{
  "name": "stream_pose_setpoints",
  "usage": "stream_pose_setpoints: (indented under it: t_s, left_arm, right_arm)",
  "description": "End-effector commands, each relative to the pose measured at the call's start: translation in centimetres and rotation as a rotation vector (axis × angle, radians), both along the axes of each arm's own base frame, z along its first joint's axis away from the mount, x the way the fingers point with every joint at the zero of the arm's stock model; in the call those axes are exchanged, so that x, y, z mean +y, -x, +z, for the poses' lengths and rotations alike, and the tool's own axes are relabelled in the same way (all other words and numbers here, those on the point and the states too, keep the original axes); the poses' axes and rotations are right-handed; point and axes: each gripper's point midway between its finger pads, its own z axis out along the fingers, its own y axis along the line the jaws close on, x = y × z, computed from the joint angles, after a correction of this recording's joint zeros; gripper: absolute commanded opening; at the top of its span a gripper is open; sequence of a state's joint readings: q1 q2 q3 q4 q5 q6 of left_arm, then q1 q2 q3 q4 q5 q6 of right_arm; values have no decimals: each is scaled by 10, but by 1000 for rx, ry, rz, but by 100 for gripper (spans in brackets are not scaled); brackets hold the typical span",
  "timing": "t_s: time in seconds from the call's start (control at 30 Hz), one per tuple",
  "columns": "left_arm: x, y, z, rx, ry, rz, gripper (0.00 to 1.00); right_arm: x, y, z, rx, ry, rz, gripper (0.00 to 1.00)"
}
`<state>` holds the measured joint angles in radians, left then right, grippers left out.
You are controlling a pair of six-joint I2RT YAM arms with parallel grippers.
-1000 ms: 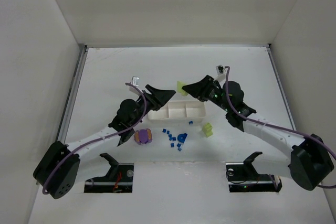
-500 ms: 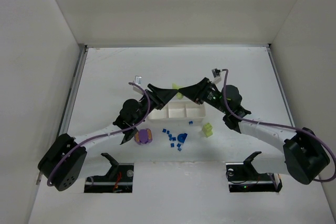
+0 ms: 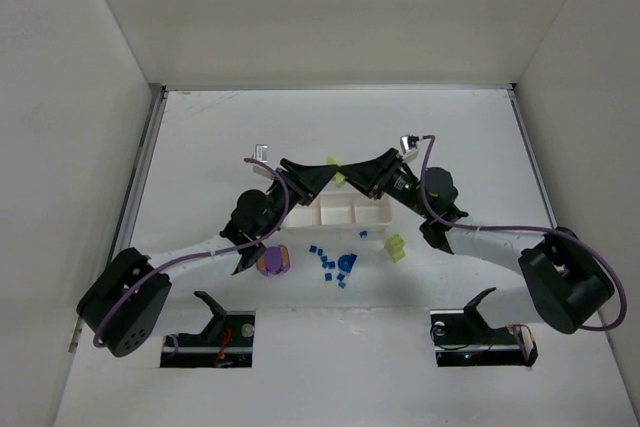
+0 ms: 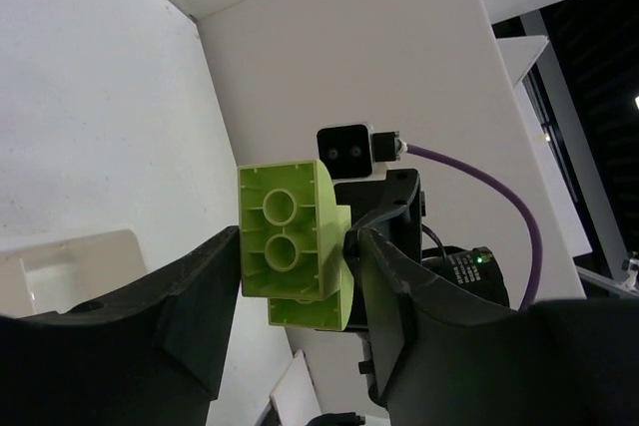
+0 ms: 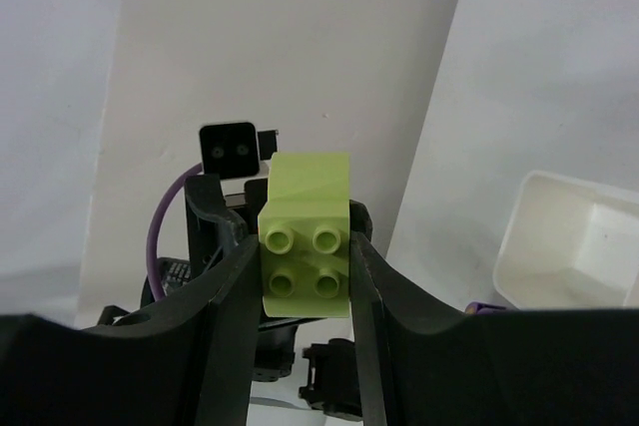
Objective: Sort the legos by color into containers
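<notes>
The right gripper (image 5: 305, 246) pinches 1 yellow-green brick (image 5: 306, 195) and the left gripper is closing around it by the white tray (image 3: 335, 212).

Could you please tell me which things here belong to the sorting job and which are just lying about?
Job: white tray, held green brick, loose green brick, small blue bricks, rounded blue piece, purple-and-orange piece.
Lying about: two black brackets at the near edge.
</notes>
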<state>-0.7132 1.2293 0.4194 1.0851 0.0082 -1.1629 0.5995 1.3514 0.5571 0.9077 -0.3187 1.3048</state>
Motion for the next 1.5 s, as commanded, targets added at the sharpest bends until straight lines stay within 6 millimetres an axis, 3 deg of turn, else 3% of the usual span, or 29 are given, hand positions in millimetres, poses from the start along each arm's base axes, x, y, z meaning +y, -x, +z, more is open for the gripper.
stream_pose_setpoints:
  t_s: [0.0,0.73,0.9,1.17,1.3,1.47]
  left_arm:
    - [-3,7,38,-95,81,-10,47]
    - [8,9,31,-75,86,34,51]
    - [4,10,29,-72,79,26,44]
    - [5,10,28,-87,63,31,21]
    - [12,4,18,-67,39,52,12]
    - [29,-4,-3,-27,-33,104,10]
  right_arm:
    - [3,7,20,-41,-90,43,27]
    - [-13,-2,8,-18,-97,-30,28]
    - [-14,-2,5,-11,-93,-32,28]
    - [-21,-4,-2,-7,-80,-54,28]
    - [-34,-4,-4,-17,-70,-79,28]
    - [-52,1,-20,-19,-11,-117,27]
